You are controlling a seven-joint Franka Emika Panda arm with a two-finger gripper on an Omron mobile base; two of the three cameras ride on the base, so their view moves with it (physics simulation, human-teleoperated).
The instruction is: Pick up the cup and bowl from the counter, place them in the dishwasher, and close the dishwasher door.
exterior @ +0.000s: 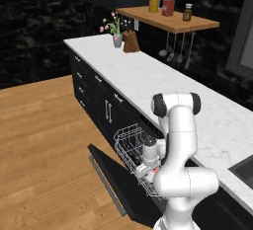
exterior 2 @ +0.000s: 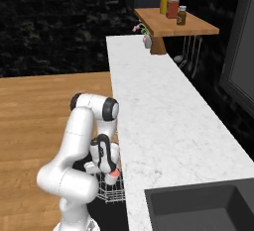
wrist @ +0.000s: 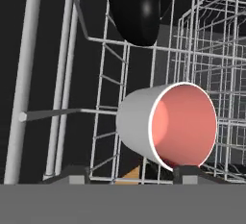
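So the little grey-white cup with the red inside (wrist: 166, 124) is standing upright in the white wire rack (wrist: 192, 35) of the black dishwasher, right ahead of my pincer (wrist: 129, 172) and between its two dark tips, red mouth turned up. The tips stand apart and I don't see either one pressing the cup wall, so I'd call the pincer released, cup let go. Just beyond the cup, further from the pincer, the shallow black bowl (wrist: 134, 9) sits on edge against the wires. Below and off to the side is the flat black dishwasher door (exterior: 116, 184), dropped open with its long grey bar handle (exterior: 106, 184). What worries me: the cup is round and upright, so if I pull the pincer out crooked a tip could clip the rim and topple it, or knock it into the bowl. Also the rack looks pulled out over the door, so closing might jam.
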